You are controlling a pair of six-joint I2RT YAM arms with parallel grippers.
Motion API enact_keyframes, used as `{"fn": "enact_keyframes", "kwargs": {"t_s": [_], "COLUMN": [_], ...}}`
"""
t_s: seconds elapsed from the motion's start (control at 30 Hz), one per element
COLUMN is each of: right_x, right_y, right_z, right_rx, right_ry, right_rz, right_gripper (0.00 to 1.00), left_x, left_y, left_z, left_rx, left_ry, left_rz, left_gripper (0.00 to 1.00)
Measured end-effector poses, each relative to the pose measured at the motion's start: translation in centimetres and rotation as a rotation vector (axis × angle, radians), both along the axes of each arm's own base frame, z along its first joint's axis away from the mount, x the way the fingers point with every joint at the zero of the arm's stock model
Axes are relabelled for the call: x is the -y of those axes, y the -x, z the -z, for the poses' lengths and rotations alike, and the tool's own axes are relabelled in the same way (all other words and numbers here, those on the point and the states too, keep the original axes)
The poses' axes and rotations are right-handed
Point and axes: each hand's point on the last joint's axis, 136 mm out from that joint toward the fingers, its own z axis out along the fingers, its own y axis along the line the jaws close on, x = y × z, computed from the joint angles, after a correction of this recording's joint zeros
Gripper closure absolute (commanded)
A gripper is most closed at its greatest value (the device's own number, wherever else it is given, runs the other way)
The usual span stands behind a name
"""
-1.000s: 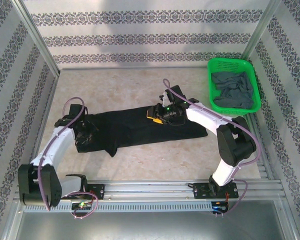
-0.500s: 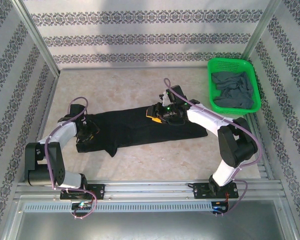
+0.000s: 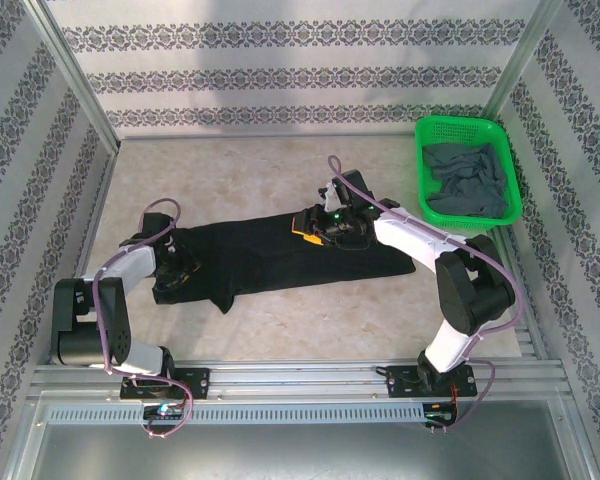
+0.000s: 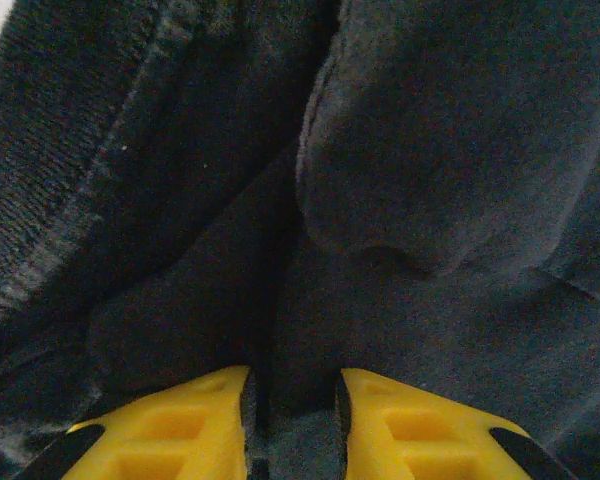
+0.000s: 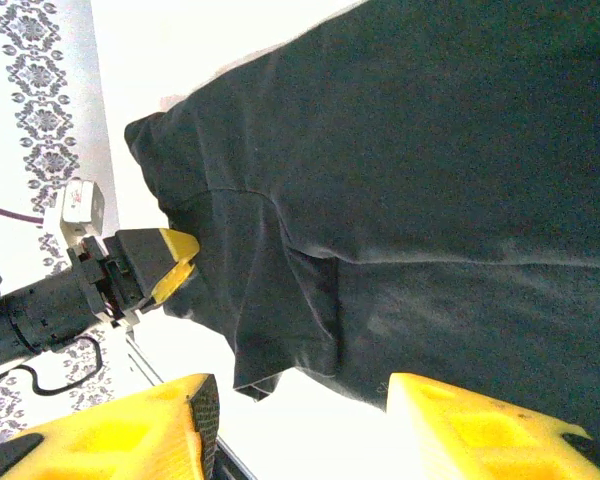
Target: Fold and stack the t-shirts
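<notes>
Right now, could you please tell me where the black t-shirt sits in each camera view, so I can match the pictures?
Top external: the black t-shirt lies across the middle of the table.
Left wrist: its dark folds lie just ahead of the yellow fingers.
Right wrist: it spreads over the upper right.
Shared landmark: the left gripper, at the shirt's left end; at mid-left in the right wrist view.

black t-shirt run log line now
black t-shirt: lying on table | left gripper: jaws narrow at its left end | right gripper: open above it | grey t-shirt: in basket
</notes>
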Motion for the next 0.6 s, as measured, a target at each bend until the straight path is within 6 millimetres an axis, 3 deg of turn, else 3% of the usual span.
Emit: {"fn": "enact_keyframes", "kwargs": {"t_s": [0.33, 0.47, 0.6], "right_x": [-0.2, -0.2, -0.2], "right_y": [-0.2, -0.2, -0.2], "right_z": [-0.2, -0.3, -0.3], "right_rx": [0.004, 0.004, 0.004], "right_ry": [-0.006, -0.006, -0.006], "right_rz": [-0.003, -0.003, -0.003], "right_gripper": [0.51, 0.51, 0.51], "left_x": [0.5, 0.6, 0.6], "left_y": [-0.6, -0.7, -0.7], "left_z": [-0.9, -1.3, -1.5], "left_rx": [0.038, 0.052, 0.057], "left_ry": [0.033, 0.041, 0.041], "left_rz": [-0.009, -0.006, -0.004], "left_gripper": [0.86, 1.00, 1.00]}}
